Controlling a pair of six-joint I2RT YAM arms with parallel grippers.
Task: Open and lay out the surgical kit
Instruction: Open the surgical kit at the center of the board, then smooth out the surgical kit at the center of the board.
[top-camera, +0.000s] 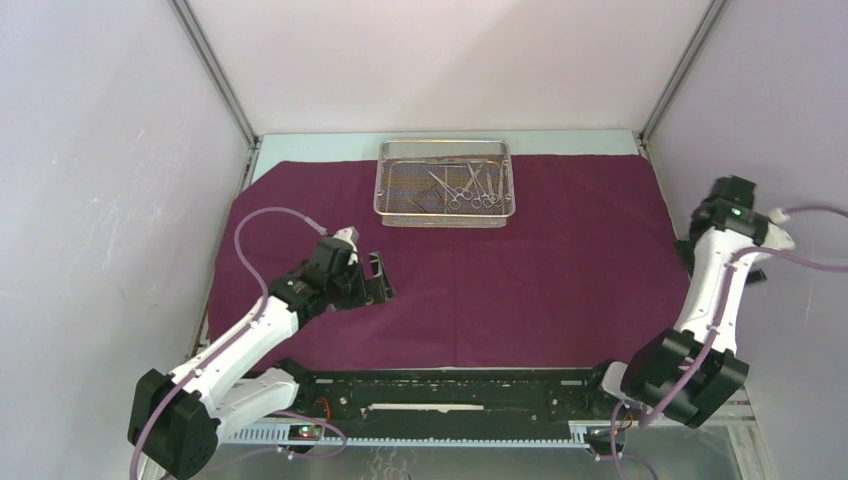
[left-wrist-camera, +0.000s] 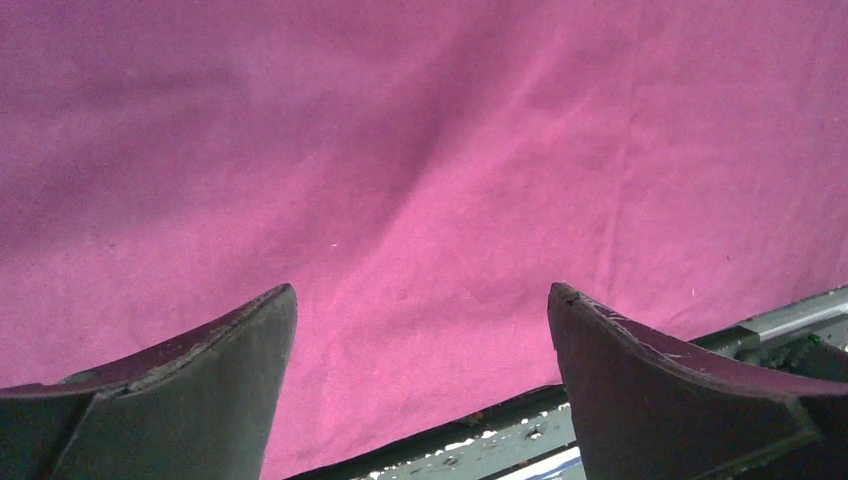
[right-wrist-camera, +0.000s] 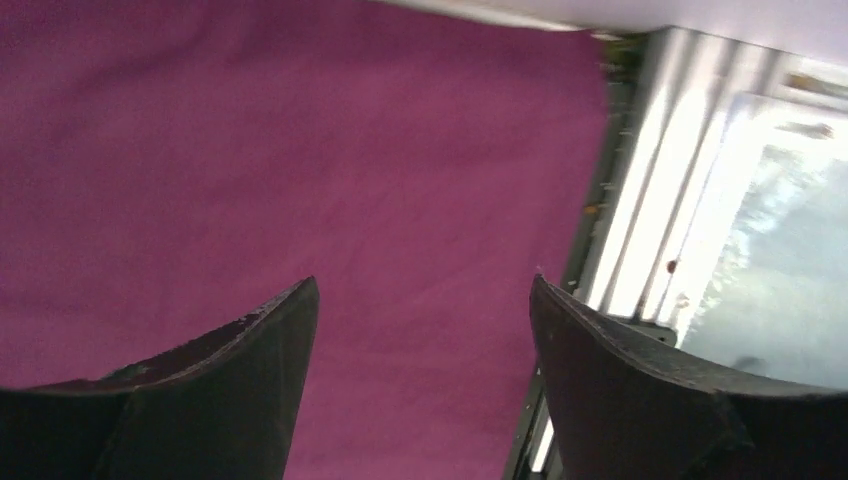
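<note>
From above, the maroon cloth (top-camera: 560, 270) lies spread flat over the worktop. The wire-mesh tray (top-camera: 379, 182) sits on the cloth's far edge, its long side running left to right. The steel instruments (top-camera: 470, 185) lie inside it, ring handles toward the near side. The left fingers (top-camera: 377, 270) hover over the cloth nearer than the tray and a little left of it, pointing toward it. The left arm (top-camera: 240, 340) reaches forward, low and bent. The right arm (top-camera: 715, 290) is folded upright well to the right of the tray, so I'd say the left is the closer one.

At the left wrist, the left fingers (left-wrist-camera: 200, 380) are spread wide with nothing between them, only cloth beneath; the tray is out of shot.

At the right wrist, the right fingers (right-wrist-camera: 640, 380) are parted and empty too, over the cloth's right border.
</note>
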